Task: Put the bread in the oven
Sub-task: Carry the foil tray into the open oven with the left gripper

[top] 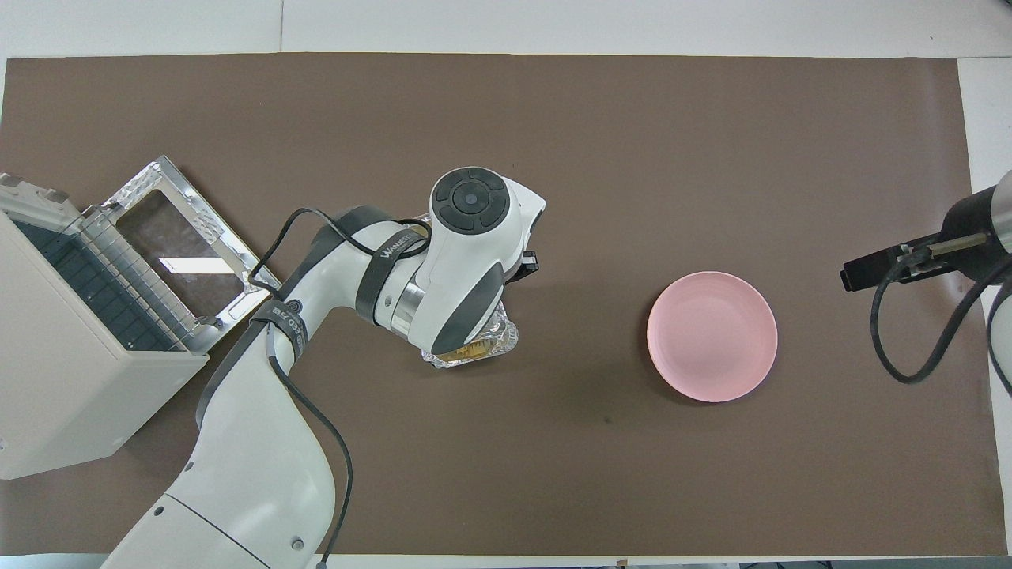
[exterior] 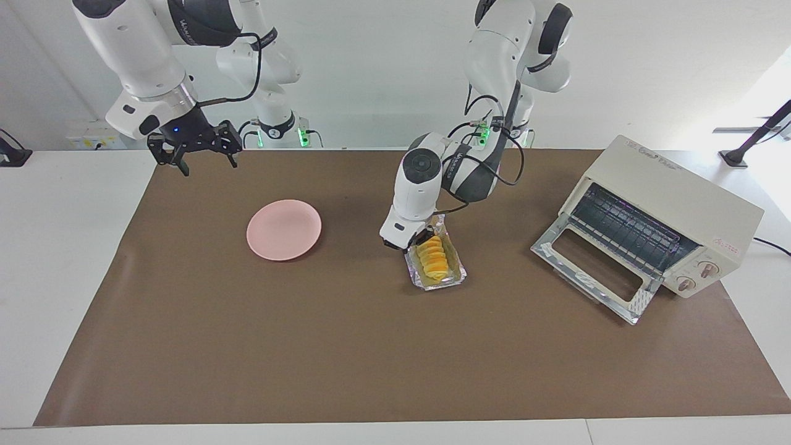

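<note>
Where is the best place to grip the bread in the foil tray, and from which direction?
Probably from above, across the middle of the bread, fingers on its two long sides. It lies flat in the shallow foil tray, whose raised rim blocks a sideways approach. The left gripper is already low at the end nearer the robots.

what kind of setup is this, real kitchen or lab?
Most likely a robotics lab, not a kitchen: two white robot arms bolted at a white table covered by a brown mat, with a cream-white toaster oven and round pink plate staged as props.
</note>
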`<state>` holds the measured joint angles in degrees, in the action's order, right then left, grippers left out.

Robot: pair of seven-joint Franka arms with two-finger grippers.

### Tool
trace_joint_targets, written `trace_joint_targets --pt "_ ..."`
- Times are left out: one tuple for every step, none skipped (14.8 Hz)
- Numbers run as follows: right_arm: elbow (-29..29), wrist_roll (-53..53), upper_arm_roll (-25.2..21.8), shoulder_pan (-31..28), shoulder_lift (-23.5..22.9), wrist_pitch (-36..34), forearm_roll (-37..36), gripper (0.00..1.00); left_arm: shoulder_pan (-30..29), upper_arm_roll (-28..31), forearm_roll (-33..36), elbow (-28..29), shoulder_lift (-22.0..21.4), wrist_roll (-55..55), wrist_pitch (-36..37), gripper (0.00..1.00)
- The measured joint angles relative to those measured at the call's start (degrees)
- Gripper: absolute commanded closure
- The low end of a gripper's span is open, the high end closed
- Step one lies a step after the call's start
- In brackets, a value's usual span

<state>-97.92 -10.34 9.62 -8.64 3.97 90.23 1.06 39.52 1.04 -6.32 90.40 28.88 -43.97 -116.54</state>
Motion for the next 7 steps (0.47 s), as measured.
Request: trace_joint_targets --pt "0.0 0.0 0.0 0.0 0.0 0.0 0.0 0.0 -0.66 0.28 -0.36 -1.74 -0.2 -0.17 2.45 1.0" --pt "0.0 0.0 0.0 0.0 0.0 0.0 0.0 0.0 -1.62 0.6 -0.51 -3.61 -0.44 -0.36 4.51 1.0" --pt "0.0 0.0 0.0 0.0 0.0 0.0 0.0 0.0 -2.89 1.32 -0.54 -5.28 -0.85 -0.6 6.16 1.0" --pt "0.0 0.0 0.0 0.0 0.0 0.0 0.0 0.0 -4.58 2.29 -0.56 -6.44 -1.63 -0.62 7.63 1.0" --pt "0.0 0.0 0.0 0.0 0.0 0.0 0.0 0.0 -6.52 3.44 -0.56 -7.11 -2.69 -0.61 9.23 1.0" --pt "0.0 0.0 0.0 0.0 0.0 0.0 0.0 0.0 -8.42 5.11 -0.56 -7.35 -3.8 -0.59 10.85 1.0" --pt "0.0 0.0 0.0 0.0 0.0 0.0 0.0 0.0 -10.17 7.26 -0.56 -7.36 -4.8 -0.41 12.28 1.0"
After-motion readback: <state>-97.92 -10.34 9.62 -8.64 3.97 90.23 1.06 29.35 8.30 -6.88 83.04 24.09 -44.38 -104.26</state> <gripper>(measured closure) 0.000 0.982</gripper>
